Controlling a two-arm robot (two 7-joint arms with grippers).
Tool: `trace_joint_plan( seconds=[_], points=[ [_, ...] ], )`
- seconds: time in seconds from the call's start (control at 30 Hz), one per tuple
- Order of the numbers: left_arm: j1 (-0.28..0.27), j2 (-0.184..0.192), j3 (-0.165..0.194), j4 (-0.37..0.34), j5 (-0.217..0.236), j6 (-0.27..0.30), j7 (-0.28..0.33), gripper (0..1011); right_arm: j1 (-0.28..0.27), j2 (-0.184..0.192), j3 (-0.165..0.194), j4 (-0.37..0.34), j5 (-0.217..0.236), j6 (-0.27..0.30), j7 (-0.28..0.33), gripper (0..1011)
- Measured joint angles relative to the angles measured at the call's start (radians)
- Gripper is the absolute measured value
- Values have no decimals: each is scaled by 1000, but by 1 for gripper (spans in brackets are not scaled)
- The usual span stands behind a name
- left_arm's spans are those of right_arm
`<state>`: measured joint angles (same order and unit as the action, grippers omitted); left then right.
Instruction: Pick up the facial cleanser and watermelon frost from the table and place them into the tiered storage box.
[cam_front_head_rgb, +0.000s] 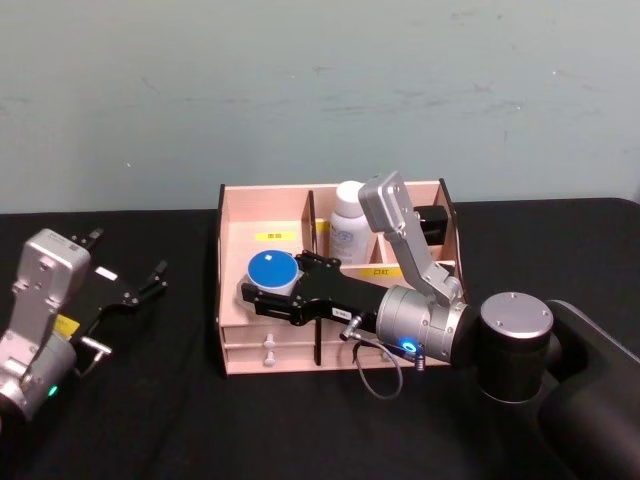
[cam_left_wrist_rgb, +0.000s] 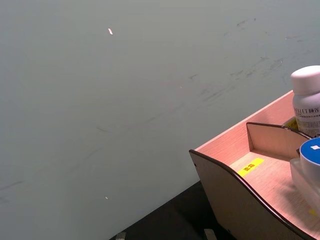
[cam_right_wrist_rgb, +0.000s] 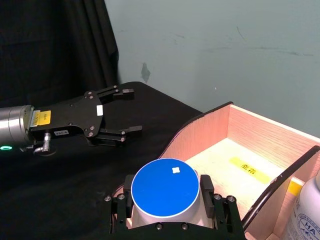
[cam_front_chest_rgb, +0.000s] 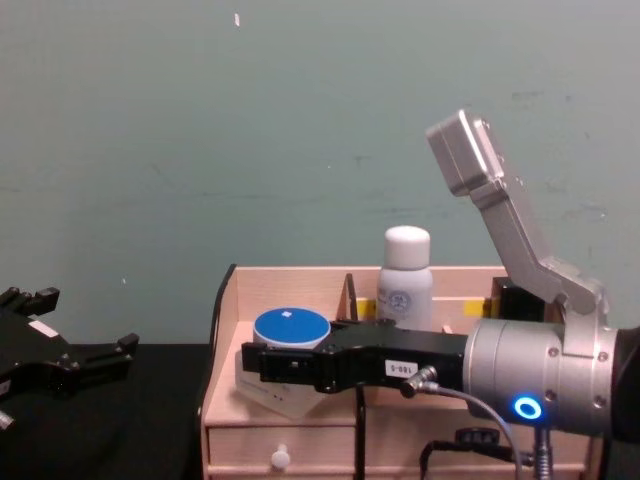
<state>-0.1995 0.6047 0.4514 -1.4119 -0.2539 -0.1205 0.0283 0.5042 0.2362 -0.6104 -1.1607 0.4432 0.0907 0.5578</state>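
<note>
The tiered storage box (cam_front_head_rgb: 232, 300) of light wood stands mid-table. The facial cleanser (cam_front_head_rgb: 348, 226), a white bottle, stands upright in its back middle compartment, also seen as the facial cleanser (cam_front_chest_rgb: 406, 277). My right gripper (cam_front_head_rgb: 266, 291) reaches over the box's front left tier and is shut on the watermelon frost (cam_front_head_rgb: 271, 270), a squat jar with a blue lid (cam_right_wrist_rgb: 164, 187); fingers (cam_right_wrist_rgb: 215, 201) press its sides. Whether the jar rests on the tier floor I cannot tell. My left gripper (cam_front_head_rgb: 128, 277) hovers open over the table left of the box, holding nothing.
A dark bottle (cam_front_head_rgb: 432, 222) sits in the box's back right compartment. Two small drawers with white knobs (cam_front_head_rgb: 268, 344) face me. Black cloth covers the table (cam_front_head_rgb: 160, 420); a pale green wall rises behind. A cable (cam_front_head_rgb: 380, 372) hangs from the right wrist.
</note>
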Motion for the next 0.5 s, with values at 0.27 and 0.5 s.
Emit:
trace_joint_plan(
  seconds=[0.27,0.5],
  points=[
    [0,0,0,0,0,0,0,1010,1,-4,5,5,0,1,2,801],
    [0,0,0,0,0,0,0,1010,2,-11,12,14,2,-1,1,801]
  ],
)
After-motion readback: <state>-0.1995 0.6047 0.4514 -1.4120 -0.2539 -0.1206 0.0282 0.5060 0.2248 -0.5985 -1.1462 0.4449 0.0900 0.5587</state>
